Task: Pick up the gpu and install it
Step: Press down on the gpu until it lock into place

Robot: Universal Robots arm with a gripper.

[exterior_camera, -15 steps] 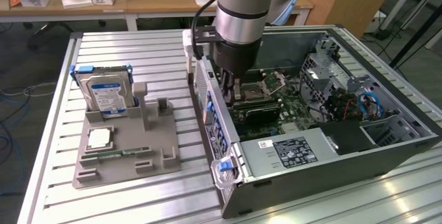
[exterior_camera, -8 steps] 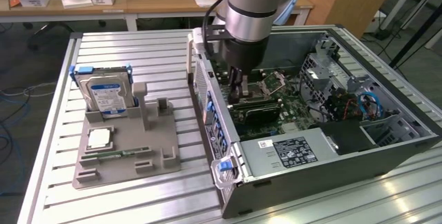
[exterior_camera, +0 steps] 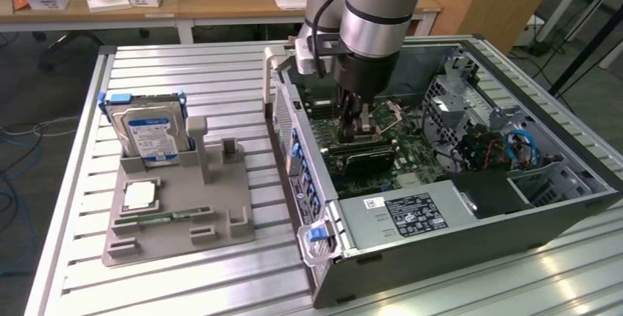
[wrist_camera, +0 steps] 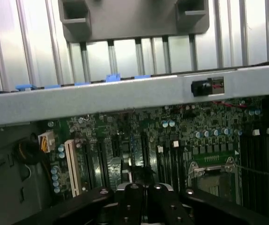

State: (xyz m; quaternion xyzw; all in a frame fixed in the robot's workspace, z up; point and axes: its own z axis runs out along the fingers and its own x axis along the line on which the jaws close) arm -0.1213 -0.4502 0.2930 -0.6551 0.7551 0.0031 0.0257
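the gripper (exterior_camera: 352, 120) reaches down inside the open computer case (exterior_camera: 545, 206), its fingers (wrist_camera: 133, 193) pressed together over the motherboard (wrist_camera: 181, 136), and the gpu (exterior_camera: 362, 157) seems to lie as the dark block just below them among the slots, though whether it is fully seated cannot be told. to do this step well, it looks wise to press straight down and evenly, bracket end aligned with the case rear. the white labels on the power supply (exterior_camera: 413, 217) and hard drive (exterior_camera: 148, 132) are too small to read.

silver-grey arm (exterior_camera: 375, 2), black gripper (exterior_camera: 352, 122), visible screws.
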